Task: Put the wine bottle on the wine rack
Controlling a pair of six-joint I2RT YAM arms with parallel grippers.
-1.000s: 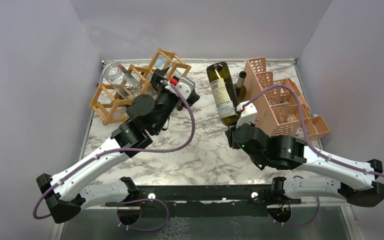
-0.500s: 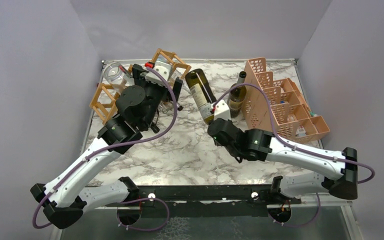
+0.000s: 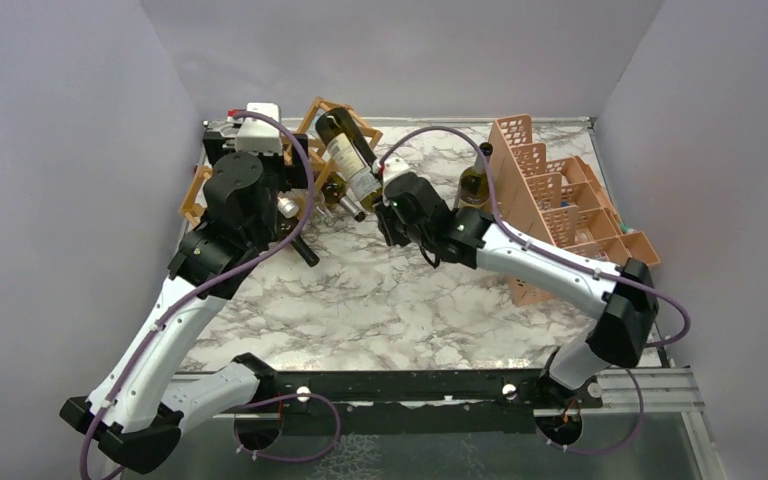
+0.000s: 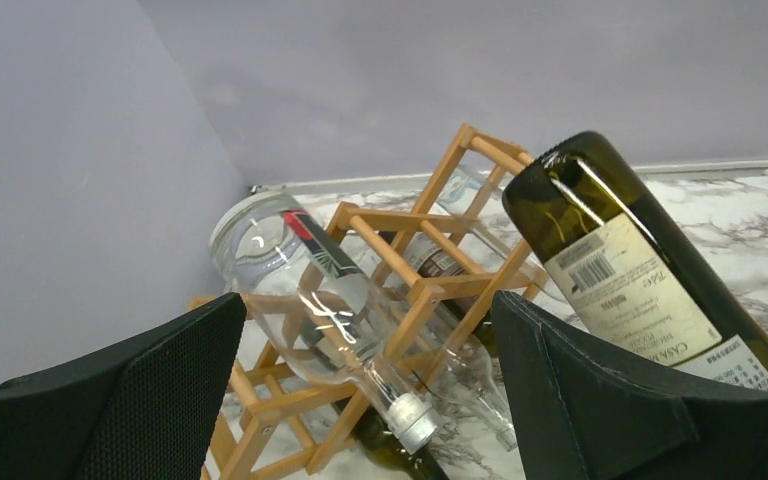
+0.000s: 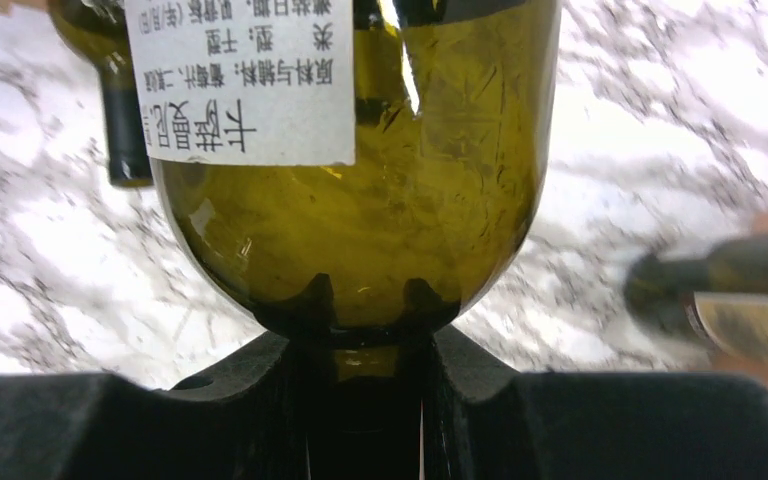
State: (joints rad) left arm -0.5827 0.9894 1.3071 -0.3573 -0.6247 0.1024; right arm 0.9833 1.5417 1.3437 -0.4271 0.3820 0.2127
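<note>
While the right claw (image 5: 365, 395) is clenched on the neck of the wine bottle (image 3: 346, 152), the bottle is held tilted above the marble-patterned desk (image 3: 390, 300). Its base is raised and points far-left, and its neck slopes down to the near-right. The right wrist view shows both fingers (image 5: 250, 400) pressed against the neck just below the shoulder of the dark green glass. The white label faces the camera.

The base of the wine bottle sits at the far right end of the wine rack (image 3: 197, 200), level with its top sticks. Whether glass and wood touch cannot be determined.

The wine rack stands in the far left corner of the desk. A clear bottle (image 4: 305, 285) lies in one of its cells with its capped neck pointing near. At least one dark bottle lies lower in the lattice.

The left claw (image 4: 368, 310) is released, with its jaws spread wide and grasping nothing. It faces the near-left side of the rack.

A pink crate (image 3: 550, 205) stands at the far right of the desk. An upright green bottle (image 3: 475, 182) stands just beside its left wall.
</note>
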